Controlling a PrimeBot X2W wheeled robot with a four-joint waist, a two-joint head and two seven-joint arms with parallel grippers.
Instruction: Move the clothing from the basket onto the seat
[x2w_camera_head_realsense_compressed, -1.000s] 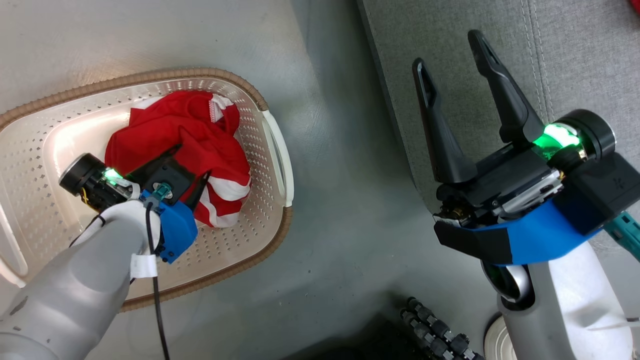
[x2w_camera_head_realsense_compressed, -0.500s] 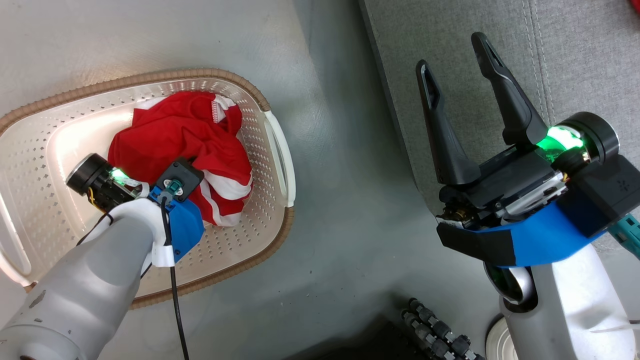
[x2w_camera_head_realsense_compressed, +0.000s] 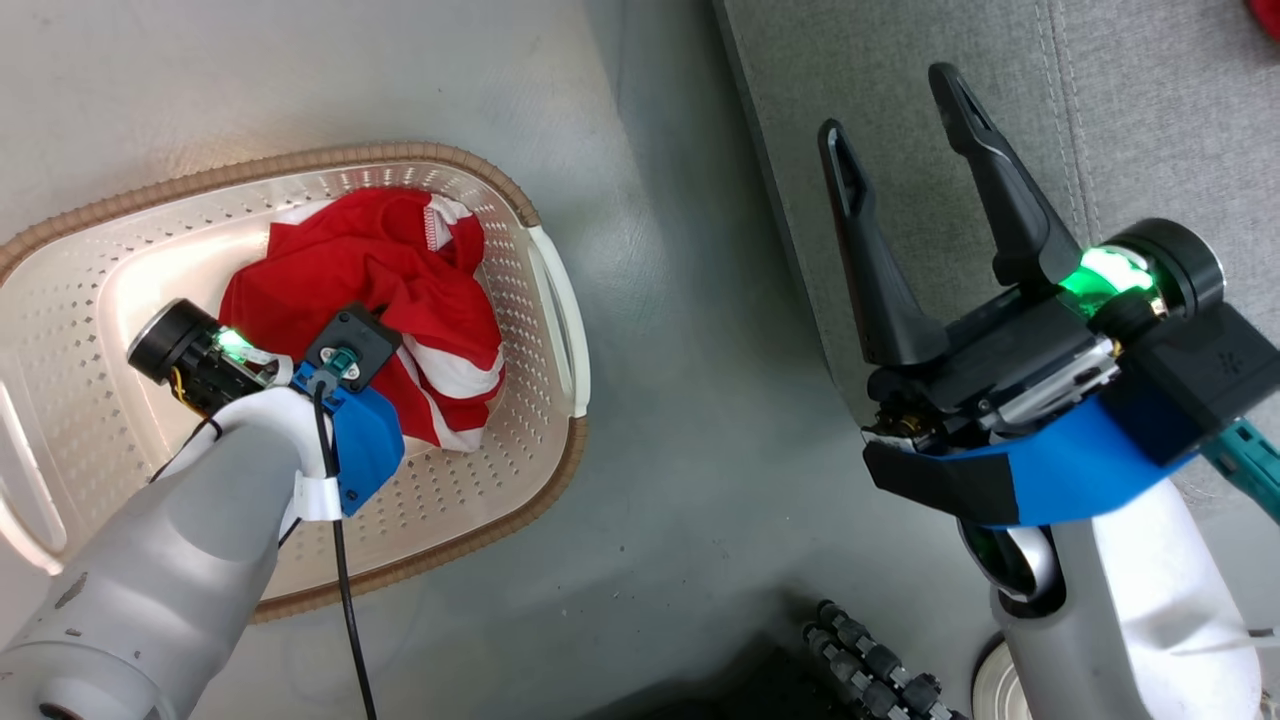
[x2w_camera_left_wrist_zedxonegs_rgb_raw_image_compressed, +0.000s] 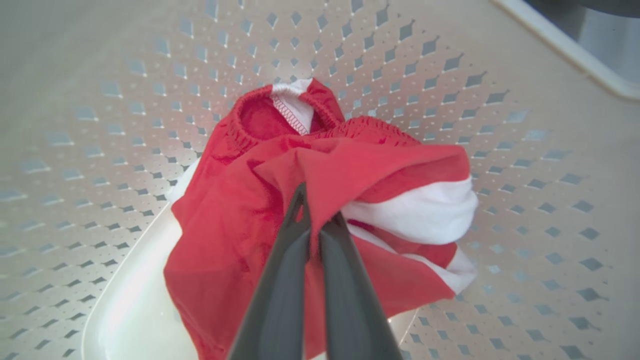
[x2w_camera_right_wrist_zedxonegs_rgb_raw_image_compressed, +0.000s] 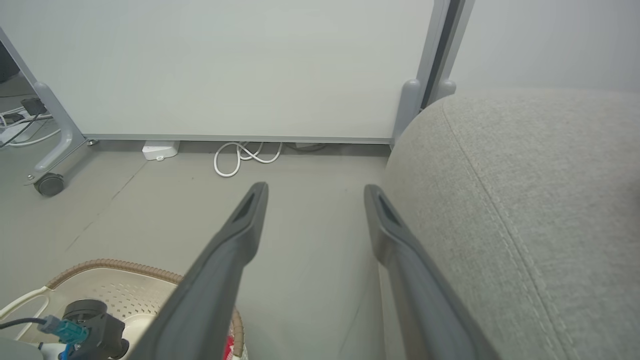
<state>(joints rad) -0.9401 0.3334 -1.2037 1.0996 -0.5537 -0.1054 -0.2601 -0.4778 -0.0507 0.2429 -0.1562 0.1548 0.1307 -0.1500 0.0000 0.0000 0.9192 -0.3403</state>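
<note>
Counting first, we find one basket (x2w_camera_head_realsense_compressed: 470, 490), one seat (x2w_camera_head_realsense_compressed: 800, 60), two grippers, and one red heap of clothing (x2w_camera_head_realsense_compressed: 400, 280) with white stripes; we cannot tell how many garments it holds. The clothing lies inside the basket, toward its right end. Our left gripper (x2w_camera_left_wrist_zedxonegs_rgb_raw_image_compressed: 315, 210) is pinched tight on a red fold at the top of the heap. Our right gripper (x2w_camera_head_realsense_compressed: 890, 105) stands wide and holds nothing, hanging over the seat's left edge. The basket sits on a smooth grey floor (x2w_camera_head_realsense_compressed: 680, 400). The seat lies to its right, apart from it, with a strip of floor between the basket's white handle (x2w_camera_head_realsense_compressed: 560, 300) and the seat's rounded edge. Beyond, a pale panel (x2w_camera_right_wrist_zedxonegs_rgb_raw_image_compressed: 225, 65) stands on a castered foot (x2w_camera_right_wrist_zedxonegs_rgb_raw_image_compressed: 48, 184), with a white cable (x2w_camera_right_wrist_zedxonegs_rgb_raw_image_compressed: 240, 157) looped at its base.
</note>
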